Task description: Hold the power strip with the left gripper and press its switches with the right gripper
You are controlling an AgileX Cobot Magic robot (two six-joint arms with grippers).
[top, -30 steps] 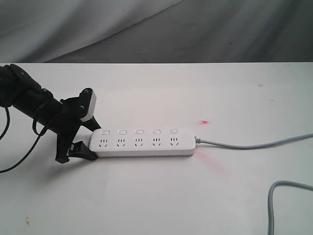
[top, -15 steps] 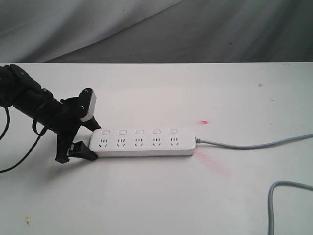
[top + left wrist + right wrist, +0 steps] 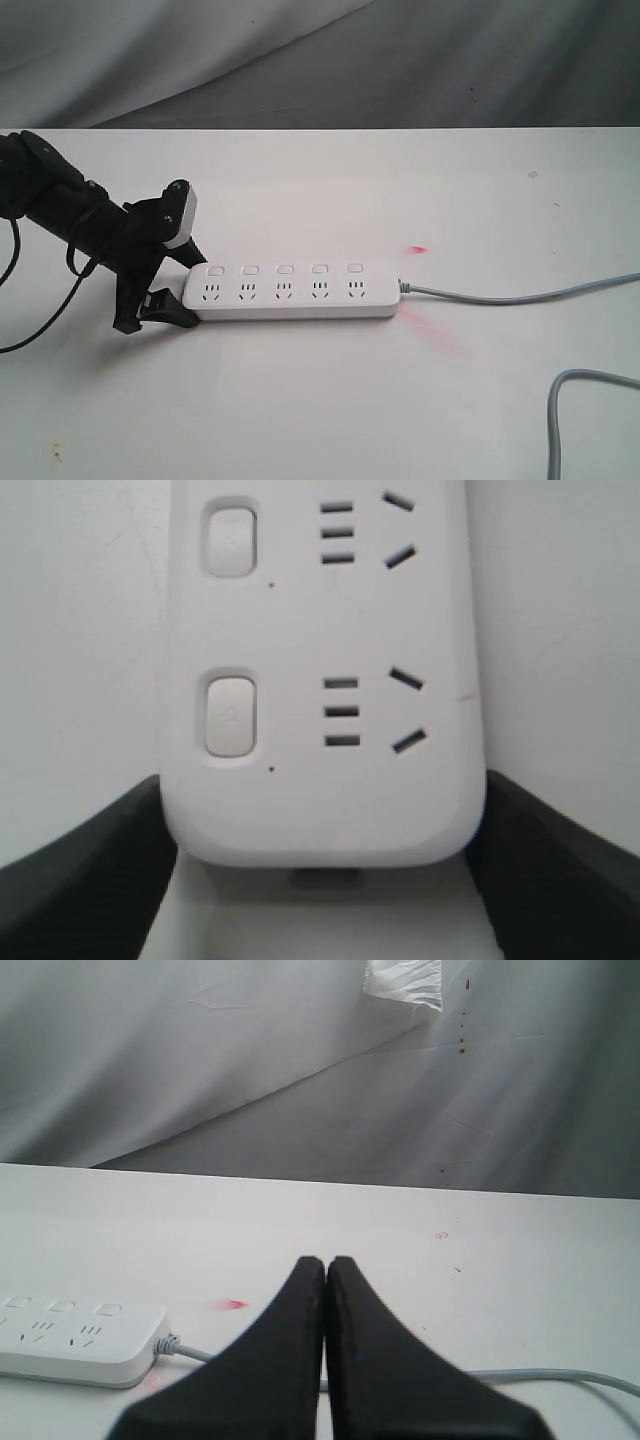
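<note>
The white power strip (image 3: 290, 292) lies flat on the white table, with its row of switches (image 3: 285, 270) along the far edge. My left gripper (image 3: 190, 290) is shut on its left end. In the left wrist view the black fingers (image 3: 90, 870) press both sides of the power strip (image 3: 320, 810), and two switches (image 3: 230, 715) show. My right gripper (image 3: 326, 1263) is out of the exterior view. In its wrist view it hangs shut and empty over the table, to the right of the power strip (image 3: 70, 1345), whose cable end shows three switches (image 3: 62, 1306).
The grey cable (image 3: 520, 297) runs from the strip's right end to the table's right edge, and another loop (image 3: 560, 410) lies at the front right. Red light marks (image 3: 417, 249) fall on the table near the cable end. Grey cloth (image 3: 320, 60) hangs behind.
</note>
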